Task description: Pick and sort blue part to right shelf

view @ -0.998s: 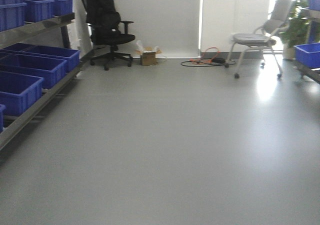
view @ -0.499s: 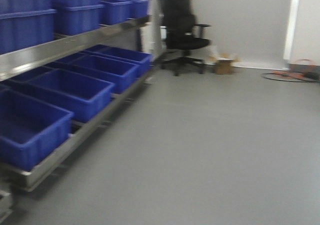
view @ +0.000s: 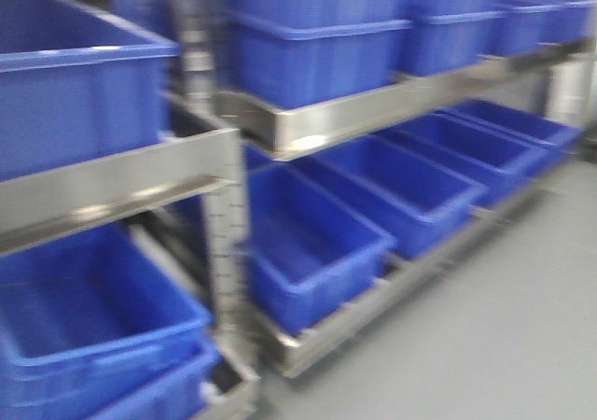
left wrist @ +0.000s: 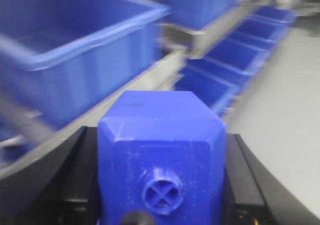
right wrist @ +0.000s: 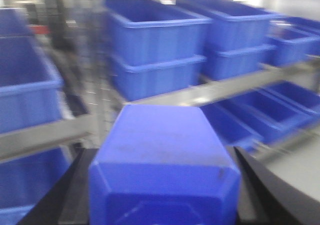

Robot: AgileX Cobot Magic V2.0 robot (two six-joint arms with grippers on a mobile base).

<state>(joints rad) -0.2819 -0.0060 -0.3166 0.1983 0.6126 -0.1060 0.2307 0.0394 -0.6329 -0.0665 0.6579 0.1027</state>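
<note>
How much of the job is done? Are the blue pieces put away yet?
Picking looks done: the left gripper is shut on a blue part, the right gripper on a second blue part. In hand: both parts, held facing a shelf of blue bins. Left: putting them on the shelf.

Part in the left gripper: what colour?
The part is blue, clearest in the left wrist view.

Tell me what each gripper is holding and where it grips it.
The left gripper holds a blue part, clamped by its two side faces. The right gripper holds a second blue part the same way, by its sides.
</note>
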